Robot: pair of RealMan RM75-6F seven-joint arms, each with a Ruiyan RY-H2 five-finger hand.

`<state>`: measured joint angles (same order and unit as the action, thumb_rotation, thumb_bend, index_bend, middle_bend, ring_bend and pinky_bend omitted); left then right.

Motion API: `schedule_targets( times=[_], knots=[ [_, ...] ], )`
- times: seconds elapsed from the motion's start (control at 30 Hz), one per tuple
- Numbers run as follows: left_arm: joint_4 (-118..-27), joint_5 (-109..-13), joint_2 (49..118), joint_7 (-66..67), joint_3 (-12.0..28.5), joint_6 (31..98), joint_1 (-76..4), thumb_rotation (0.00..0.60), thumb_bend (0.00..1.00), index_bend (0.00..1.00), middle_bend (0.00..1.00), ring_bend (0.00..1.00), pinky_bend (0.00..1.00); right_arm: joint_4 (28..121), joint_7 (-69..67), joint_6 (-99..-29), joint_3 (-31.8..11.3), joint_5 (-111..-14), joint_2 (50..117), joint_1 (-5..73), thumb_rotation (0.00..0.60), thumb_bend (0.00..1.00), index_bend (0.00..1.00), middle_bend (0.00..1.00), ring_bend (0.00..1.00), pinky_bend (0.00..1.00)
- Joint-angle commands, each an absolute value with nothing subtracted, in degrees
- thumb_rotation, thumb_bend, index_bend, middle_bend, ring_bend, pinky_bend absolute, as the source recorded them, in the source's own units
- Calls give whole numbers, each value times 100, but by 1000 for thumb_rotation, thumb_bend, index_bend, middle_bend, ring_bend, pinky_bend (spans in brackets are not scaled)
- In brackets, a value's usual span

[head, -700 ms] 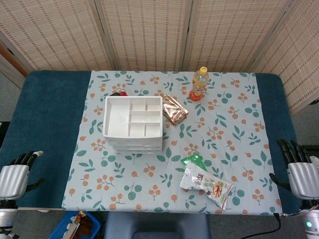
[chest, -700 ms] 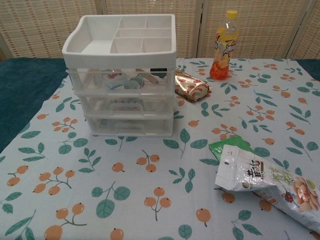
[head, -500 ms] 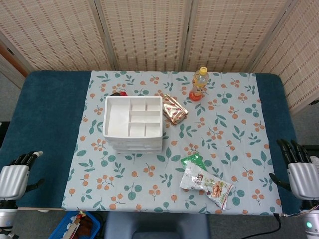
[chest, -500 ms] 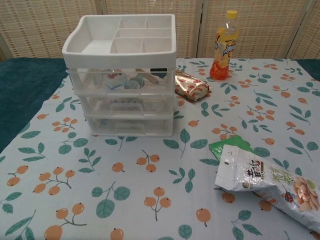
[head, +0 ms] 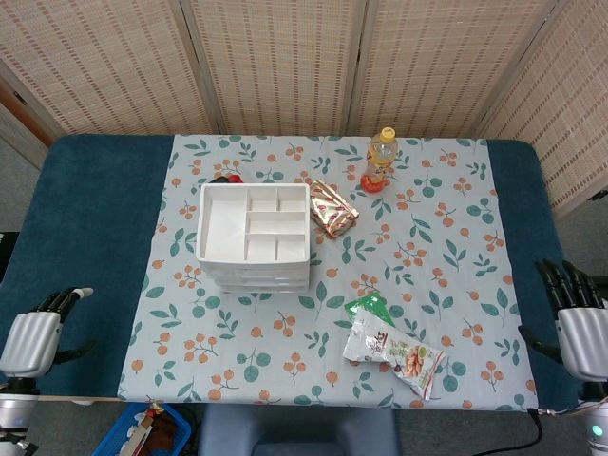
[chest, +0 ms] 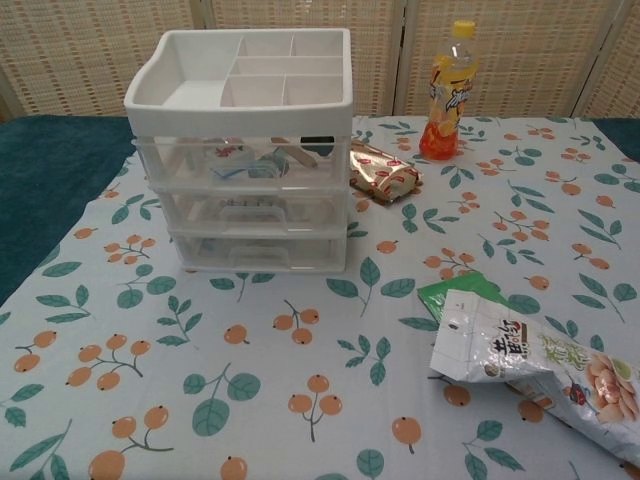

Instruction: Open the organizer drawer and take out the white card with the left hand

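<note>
Nothing done: white plastic three-drawer organizer point(chest: 245, 150) all drawers closed, white card not identifiable; left hand point(head: 33, 337) at table's 7 o'clock, empty, fingers extended; right hand point(head: 578, 323) likewise at 5.

Sits on floral cloth point(head: 446, 237): white organizer point(head: 254, 237), drawers closed. Beside it, snack packets point(head: 332, 208), bottle point(head: 380, 160). Hover at near corners, fingers apart: left hand point(head: 36, 334), right hand point(head: 578, 323).

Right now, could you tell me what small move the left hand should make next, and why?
Probably reach the left hand forward toward the organizer. All its drawers look closed, and the hand sits open at the table's near edge, far from them, holding nothing.
</note>
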<state>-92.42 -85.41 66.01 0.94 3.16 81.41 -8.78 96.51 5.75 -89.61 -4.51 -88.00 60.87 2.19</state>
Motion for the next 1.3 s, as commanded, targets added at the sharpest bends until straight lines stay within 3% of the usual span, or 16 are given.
schedule_targets(
  times=[0.03,0.23,0.4,0.6,0.73,1.1,1.3],
  knots=[
    [-9285,-8764,6607,-402,274,7941,-1051,600,79,253,276,303,535,9706,565,-8999,-491,-8814,6024,230,600,197,0,74,0,89],
    [-9381,-9105,6638,-978,190,7621,-1354,600,78,260,415,466,731,9804,600,-9052,-555,-8798,5915,235,600,198,0,74,0,89],
    [-9492,-9448,6710,-1717,59,7212,-1717,600,78,268,642,700,955,9846,598,-9021,-566,-8743,5887,237,600,197,0,74,0,89],
    [-9464,-10009,6855,-2935,-162,6754,-2268,600,78,264,858,909,1000,9877,624,-8969,-567,-8700,5882,253,600,198,0,74,0,89],
    [-9384,-10147,7167,-3268,-200,6602,-2529,600,78,225,906,952,1000,9891,644,-8880,-539,-8692,5908,282,600,198,0,74,0,90],
    [-9396,-9752,8062,-3786,-68,6248,-2989,600,90,72,909,974,1000,9962,649,-8672,-459,-8600,6015,321,600,197,0,74,0,89],
    [-9342,-9302,8606,-3808,25,6244,-2971,600,90,47,910,979,1000,9965,654,-8640,-444,-8537,6079,313,600,197,0,74,0,89]
  ],
)
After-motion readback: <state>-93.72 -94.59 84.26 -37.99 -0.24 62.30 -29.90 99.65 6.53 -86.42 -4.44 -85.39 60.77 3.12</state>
